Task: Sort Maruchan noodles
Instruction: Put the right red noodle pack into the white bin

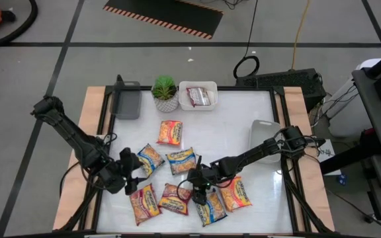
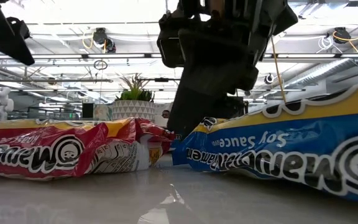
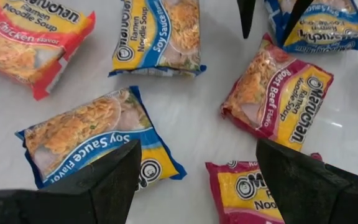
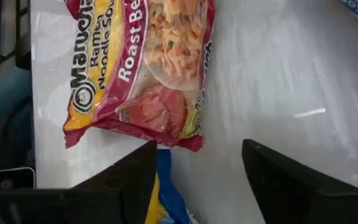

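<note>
White glossy table (image 1: 243, 125) with pale wood side rails, on a grey floor marked with dark lines; a black-and-orange striped mat (image 1: 166, 16) lies beyond the far edge. Low view looks under a ceiling of pipes and strip lights.

Far edge of table: grey tray (image 1: 127, 100), potted plant (image 1: 165, 93), white tray (image 1: 198, 96) holding one dark-red packet. Another white tray (image 1: 262, 131) sits at the right side.

Maruchan noodles (image 1: 169, 132): seven packets loose on the near-middle of the table. One red-trimmed lies alone toward the plant, two blue-trimmed are mid-table, and the rest sit in a row near the front edge.

Left gripper (image 1: 132, 173) hangs low over the left end of the cluster, jaws wide and empty, a blue Soy Sauce packet (image 3: 98, 140) below them.

Right gripper (image 1: 198, 192) is low in the front row, jaws apart with nothing between them, bare table under the gap. A Roast Beef packet (image 4: 148, 68) lies just ahead, a blue packet edge (image 4: 163, 186) beside one finger.
</note>
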Robot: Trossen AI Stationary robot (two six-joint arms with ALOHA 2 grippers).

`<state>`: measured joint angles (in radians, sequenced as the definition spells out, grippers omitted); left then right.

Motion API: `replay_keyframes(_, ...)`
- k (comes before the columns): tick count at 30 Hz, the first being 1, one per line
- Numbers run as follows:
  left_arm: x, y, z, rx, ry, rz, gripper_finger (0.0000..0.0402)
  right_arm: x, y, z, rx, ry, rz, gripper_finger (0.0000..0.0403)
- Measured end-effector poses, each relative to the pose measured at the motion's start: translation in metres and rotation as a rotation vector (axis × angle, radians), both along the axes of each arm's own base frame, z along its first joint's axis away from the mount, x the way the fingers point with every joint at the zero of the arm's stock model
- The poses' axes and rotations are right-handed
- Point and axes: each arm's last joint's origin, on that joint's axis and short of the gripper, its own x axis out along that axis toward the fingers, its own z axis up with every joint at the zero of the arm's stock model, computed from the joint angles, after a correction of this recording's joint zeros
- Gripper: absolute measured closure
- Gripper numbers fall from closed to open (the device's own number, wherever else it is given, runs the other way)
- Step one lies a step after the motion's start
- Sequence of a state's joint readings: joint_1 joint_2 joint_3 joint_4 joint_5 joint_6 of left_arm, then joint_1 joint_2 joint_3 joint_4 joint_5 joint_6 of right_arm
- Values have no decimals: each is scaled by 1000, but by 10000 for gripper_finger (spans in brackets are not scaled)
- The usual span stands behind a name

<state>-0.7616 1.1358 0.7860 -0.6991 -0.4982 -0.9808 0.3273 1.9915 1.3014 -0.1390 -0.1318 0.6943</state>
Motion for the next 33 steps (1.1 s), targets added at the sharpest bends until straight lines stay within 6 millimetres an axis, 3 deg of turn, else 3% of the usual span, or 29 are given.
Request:
replay_keyframes(21,2,1,0,12,2,-3,80,7,-4,4,17,-65,-17,205)
replay_keyframes(26,3,3,0,11,2,11,80,10,-3,-8,10,-63,-37,232)
replay_keyframes(33,4,4,0,12,3,14,80,22,-3,-32,149,-59,27,269)
